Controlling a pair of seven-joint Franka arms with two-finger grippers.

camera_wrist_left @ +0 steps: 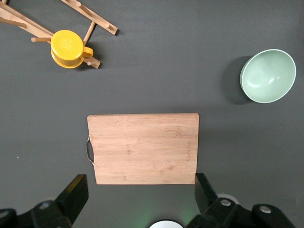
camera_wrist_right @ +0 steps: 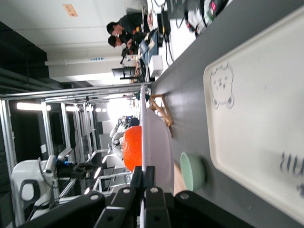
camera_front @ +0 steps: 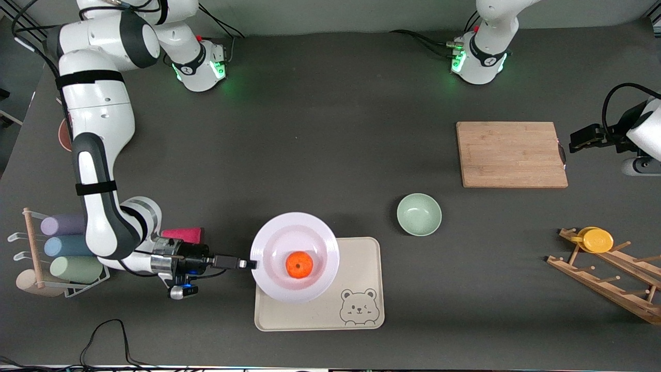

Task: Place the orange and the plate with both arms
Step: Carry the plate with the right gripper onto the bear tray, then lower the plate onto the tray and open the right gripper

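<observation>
I see my right gripper (camera_front: 251,264) with its jaws clamped on the rim of the plate (camera_front: 295,257), holding it above the tray (camera_front: 361,258) with the orange (camera_front: 299,264) in its well, while my left gripper (camera_wrist_left: 140,199) waits wide open over the board (camera_wrist_left: 142,148).

One orange (camera_front: 299,264), sitting in one white plate (camera_front: 295,257) just off the right claw's tip. One cream bear tray (camera_front: 319,302) under that plate, one pale-green bowl (camera_front: 419,214), one wooden cutting board (camera_front: 511,154) below the left claw. One yellow cup (camera_front: 595,239) on one wooden peg rack (camera_front: 609,281). Four rolled cylinders (camera_front: 64,246) in one wire stand (camera_front: 31,253) beside the right arm, and one pink block (camera_front: 182,234) there too. Two robot arms.
</observation>
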